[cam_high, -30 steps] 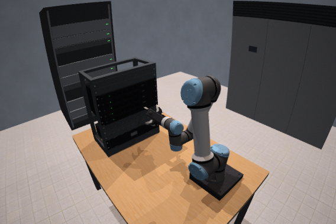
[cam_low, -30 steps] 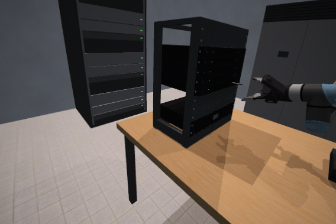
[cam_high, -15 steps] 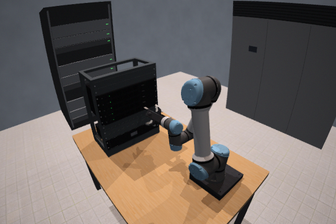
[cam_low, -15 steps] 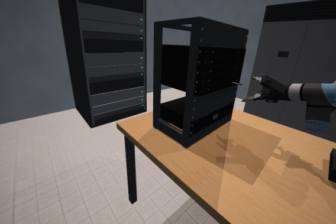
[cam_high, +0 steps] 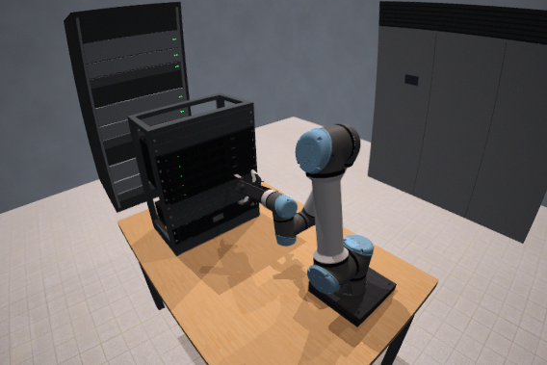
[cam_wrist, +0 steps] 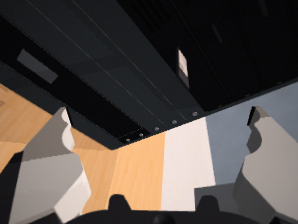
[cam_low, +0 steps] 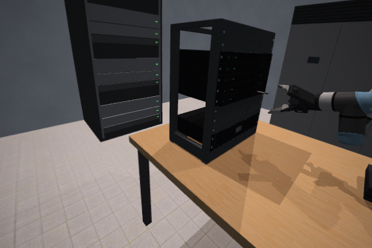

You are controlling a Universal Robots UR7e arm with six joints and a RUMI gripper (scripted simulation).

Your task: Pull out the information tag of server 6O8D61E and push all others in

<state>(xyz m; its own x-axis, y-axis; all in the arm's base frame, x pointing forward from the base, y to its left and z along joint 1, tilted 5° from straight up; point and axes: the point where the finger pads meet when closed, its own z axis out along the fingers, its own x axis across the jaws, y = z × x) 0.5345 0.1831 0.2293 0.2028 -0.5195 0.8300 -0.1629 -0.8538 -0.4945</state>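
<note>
- Pushing hard on the protruding information tag (cam_high: 237, 176) (cam_low: 262, 92) (cam_wrist: 183, 67) could skid or rock the unfastened rack (cam_high: 207, 124) (cam_low: 213, 67) (cam_wrist: 95, 131) on the worktop (cam_high: 231, 301) (cam_low: 209, 172) (cam_wrist: 135, 175).
- The hand (cam_high: 249, 189) (cam_low: 274, 99) (cam_wrist: 158, 108) is released, jaws wide, with nothing between them; it stands in front of the rack, near the tag.
- Straying sideways, a finger might knock the tag askew; gripping it and pulling past its stop would probably drag the rack forward.
- Misreading the service tag is another danger: no lettering is legible here, so whether this one is 6O8D61E I cannot tell.
- The tag looks like a thin, pale, flat strip, catching light against the black server fronts.
- It sticks out low in the bank of servers, towards the side away from the green lights; how far out relative to its stop is unclear.
</note>
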